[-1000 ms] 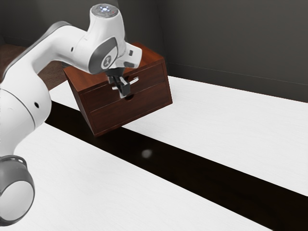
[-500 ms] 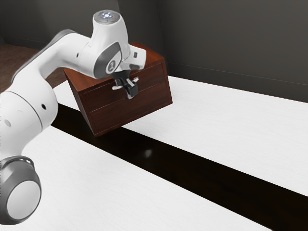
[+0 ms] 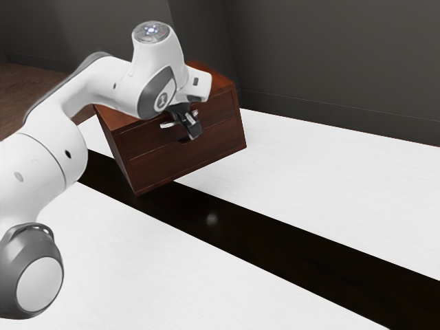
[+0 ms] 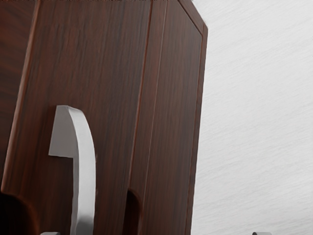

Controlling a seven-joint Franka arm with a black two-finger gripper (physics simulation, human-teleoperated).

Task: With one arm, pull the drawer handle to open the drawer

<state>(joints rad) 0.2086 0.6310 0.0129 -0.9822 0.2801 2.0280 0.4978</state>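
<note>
the white table (image 3: 330,172) runs across the exterior view, cut by a dark band (image 3: 289,254) going from 9 o'clock down to 4 o'clock. the arm (image 3: 82,103) comes in from 8 o'clock and bends over toward 11 o'clock. there the wooden cabinet (image 3: 206,148) stands on the table, its front turned toward 5 o'clock.

the cabinet has two fronts. the upper drawer (image 3: 220,110) is the one with the handle, and the lower drawer (image 3: 199,155) sits beneath it. both fronts lie flush with the cabinet face and no gap shows along their edges, so nothing is open yet.

the gripper (image 3: 192,130) is right at the upper drawer's front, with the silver handle (image 3: 167,125) showing just beside it at its 9 o'clock. in the wrist view the handle (image 4: 80,161) curves off the wood close under the hand. two pale fingertip slivers stand far apart, with the handle between them but nearer one. so i read the jaws as released, spread around the handle and not clamped on it.

by my judgement the approach is done. what remains is the clamp on the handle and the whole pull outward along the drawer's travel, toward 5 o'clock.
</note>
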